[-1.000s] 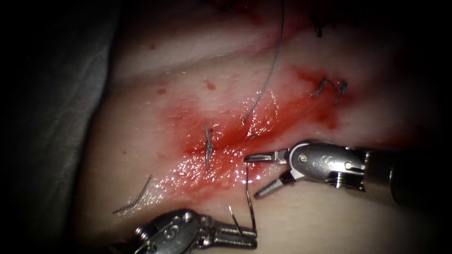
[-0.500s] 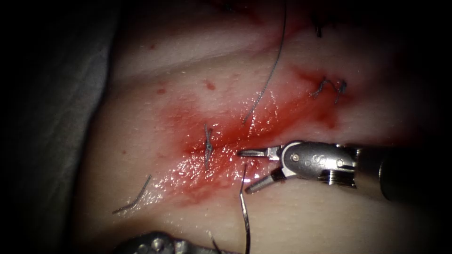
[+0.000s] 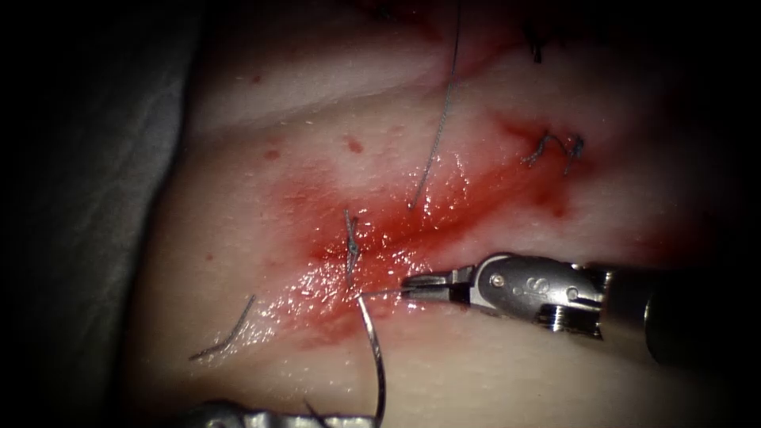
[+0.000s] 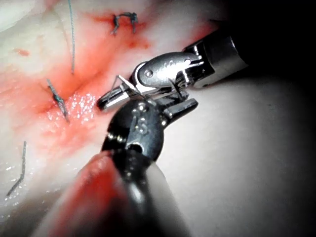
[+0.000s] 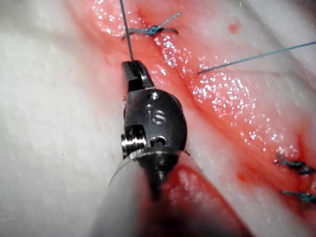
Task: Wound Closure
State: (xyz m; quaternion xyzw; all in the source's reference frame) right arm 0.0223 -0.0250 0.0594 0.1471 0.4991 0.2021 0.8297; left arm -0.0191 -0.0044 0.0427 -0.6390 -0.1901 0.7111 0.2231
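The tissue (image 3: 507, 372) has a wet red cut (image 3: 412, 230) running across it. The curved needle (image 3: 376, 357) arcs up from the picture's lower edge to the cut's near lip, and I see no part of it in the tissue. My right tool (image 3: 416, 283) comes in from the right with its jaws shut on the thread just beyond the needle's upper end, as also seen around the right tool (image 5: 132, 69). My left tool (image 3: 357, 422) holds the needle's lower end at the bottom edge, jaws shut. The left tool (image 4: 180, 106) sits well below and to the left of the right one (image 4: 111, 98). Thread (image 3: 440, 119) runs from the top into the cut.
A tied stitch (image 3: 350, 242) crosses the cut left of the right tool's tip, and another (image 3: 555, 147) lies further right. A loose cut piece of thread (image 3: 226, 337) rests at the lower left. Grey cloth (image 3: 79, 198) borders the tissue's left side.
The right tool's jaws, open around the needle's upper end, have closed on the thread. The left tool slid down and left towards the bottom edge, and the needle swung left.
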